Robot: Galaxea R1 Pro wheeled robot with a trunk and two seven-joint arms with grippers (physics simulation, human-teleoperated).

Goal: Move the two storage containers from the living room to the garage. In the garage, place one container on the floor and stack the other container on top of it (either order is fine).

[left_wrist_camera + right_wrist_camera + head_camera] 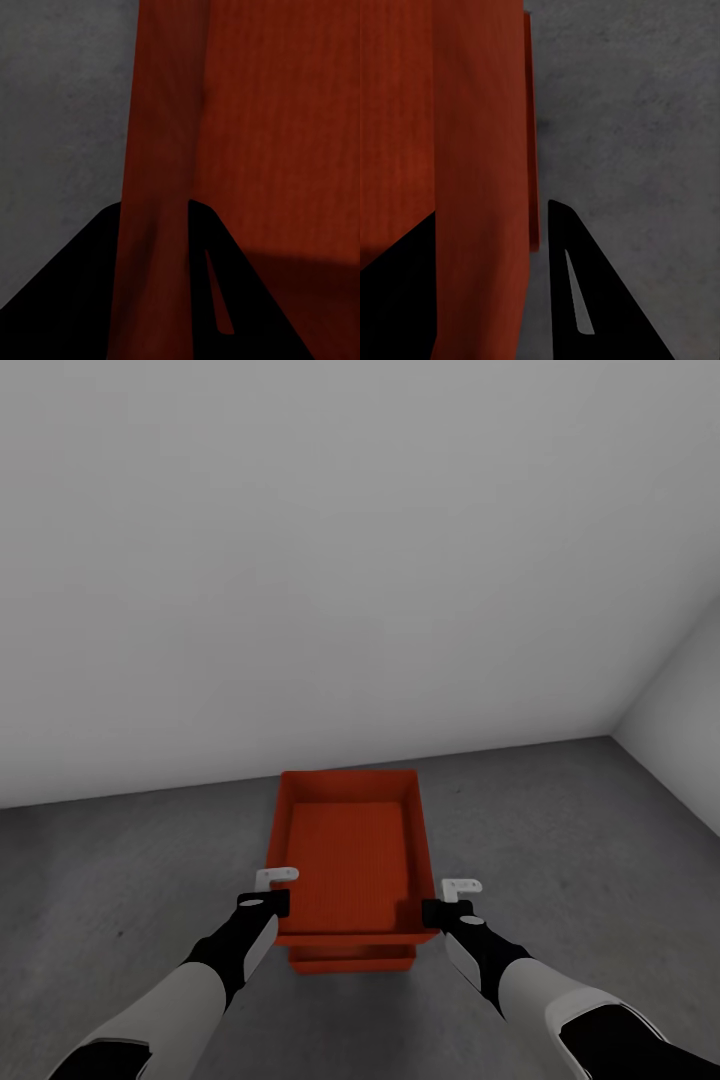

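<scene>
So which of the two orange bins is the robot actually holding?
The upper bin, whose side walls sit between the fingers of the left gripper and right gripper. The lower bin just peeks out beneath its near edge.

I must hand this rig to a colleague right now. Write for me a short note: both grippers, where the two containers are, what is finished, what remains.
Left gripper: shut on the left wall of the upper container; the wrist view shows the wall between its fingers.
Right gripper: shut on the right wall of the same container.
Things: the lower container sits on the grey concrete floor near the white wall, its near edge showing under the upper one.
Done: both containers are in the garage, one above the other.
Left: I cannot tell if the upper one is fully seated. Probably lower it gently, open both grippers, draw the arms back.
</scene>
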